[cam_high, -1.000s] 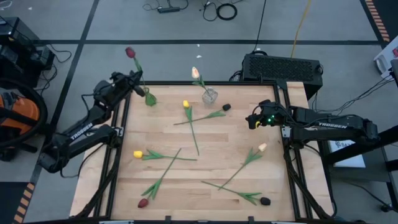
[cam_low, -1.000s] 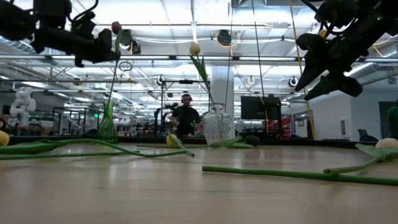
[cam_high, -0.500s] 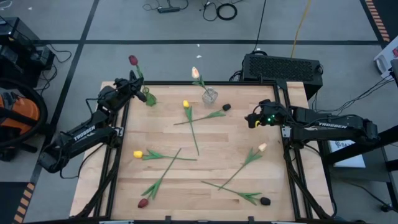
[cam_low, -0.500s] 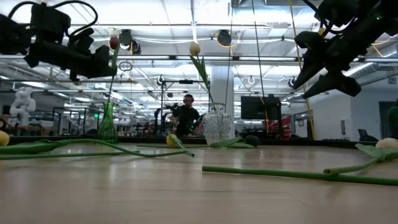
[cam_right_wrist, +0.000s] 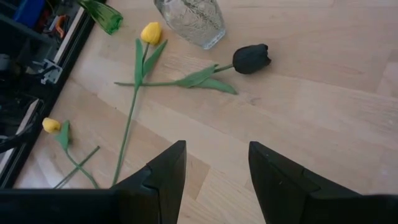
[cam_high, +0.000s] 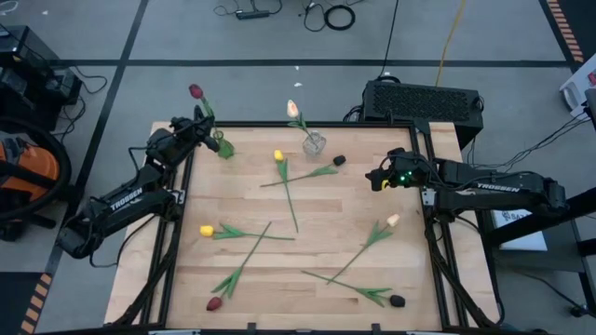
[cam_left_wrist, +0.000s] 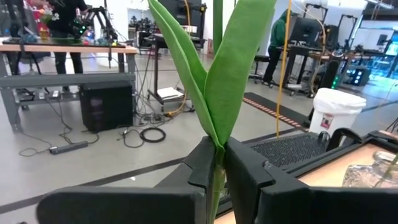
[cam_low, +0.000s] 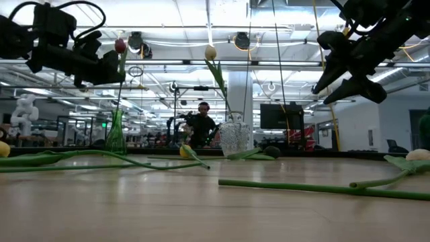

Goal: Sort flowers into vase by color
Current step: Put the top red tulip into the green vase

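My left gripper (cam_high: pixel 205 132) is at the table's far left corner, shut on a dark red tulip (cam_high: pixel 196 91) that stands upright over the green vase (cam_high: pixel 224 147). The stem runs down to the vase's mouth (cam_low: pixel 116 114). A cream tulip (cam_high: pixel 292 109) stands in the clear vase (cam_high: pixel 314 143). Loose on the table lie yellow tulips (cam_high: pixel 277 155) (cam_high: pixel 206 230), dark ones (cam_high: pixel 339 160) (cam_high: pixel 398 301), a maroon one (cam_high: pixel 214 303) and a cream one (cam_high: pixel 393 221). My right gripper (cam_high: pixel 377 179) hovers open above the right side, touching nothing. My left gripper pinches the tulip's stem (cam_left_wrist: pixel 217 179) between its two fingers (cam_left_wrist: pixel 202 163), just below where the leaves (cam_left_wrist: pixel 230 74) branch off. The fingers come level from the table's left side and lie across the stem. The tulip is upright, head above the fingers, stem hanging down toward the green vase.
The tulips on the table lie crossed over each other in the middle and near part (cam_high: pixel 279 200). A black box (cam_high: pixel 424 100) sits beyond the far right corner. A dark metal frame (cam_high: pixel 430 242) borders the table. People stand in the room behind.
My left gripper has moved down over the green vase with the dark red tulip, whose head now stands lower than before; the tulip has stayed upright. The right gripper has kept about still.
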Action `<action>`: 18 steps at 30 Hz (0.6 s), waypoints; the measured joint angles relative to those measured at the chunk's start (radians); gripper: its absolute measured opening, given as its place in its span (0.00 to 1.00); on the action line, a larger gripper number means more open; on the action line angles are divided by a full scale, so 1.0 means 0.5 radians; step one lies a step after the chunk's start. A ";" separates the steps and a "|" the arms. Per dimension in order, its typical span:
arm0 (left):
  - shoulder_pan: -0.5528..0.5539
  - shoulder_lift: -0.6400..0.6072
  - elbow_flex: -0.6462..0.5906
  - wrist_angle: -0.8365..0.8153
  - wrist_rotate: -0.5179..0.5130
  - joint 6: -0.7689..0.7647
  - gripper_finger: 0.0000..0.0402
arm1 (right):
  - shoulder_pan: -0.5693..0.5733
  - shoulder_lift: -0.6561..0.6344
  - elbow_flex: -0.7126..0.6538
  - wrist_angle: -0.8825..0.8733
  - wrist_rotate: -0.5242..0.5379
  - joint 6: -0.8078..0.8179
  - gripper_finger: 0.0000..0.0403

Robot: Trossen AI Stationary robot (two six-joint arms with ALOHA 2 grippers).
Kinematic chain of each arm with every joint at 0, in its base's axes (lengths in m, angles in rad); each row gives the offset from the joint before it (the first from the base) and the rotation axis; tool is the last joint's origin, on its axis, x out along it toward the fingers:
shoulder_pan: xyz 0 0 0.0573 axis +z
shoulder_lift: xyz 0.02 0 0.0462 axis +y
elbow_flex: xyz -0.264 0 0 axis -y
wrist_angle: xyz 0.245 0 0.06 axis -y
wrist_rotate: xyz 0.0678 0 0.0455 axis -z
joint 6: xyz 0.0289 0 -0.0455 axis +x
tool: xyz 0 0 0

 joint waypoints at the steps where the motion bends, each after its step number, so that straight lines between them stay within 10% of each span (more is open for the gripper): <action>1: 0.000 0.000 0.000 -0.001 -0.002 0.016 0.10 | 0.000 0.000 0.000 0.000 0.003 0.000 0.41; 10: 0.000 0.000 0.000 -0.006 -0.002 0.012 0.12 | 0.000 0.000 0.000 0.000 0.009 0.011 0.41; 18: 0.000 0.000 0.000 -0.001 -0.002 0.011 0.33 | 0.000 0.000 0.000 0.000 0.009 0.012 0.41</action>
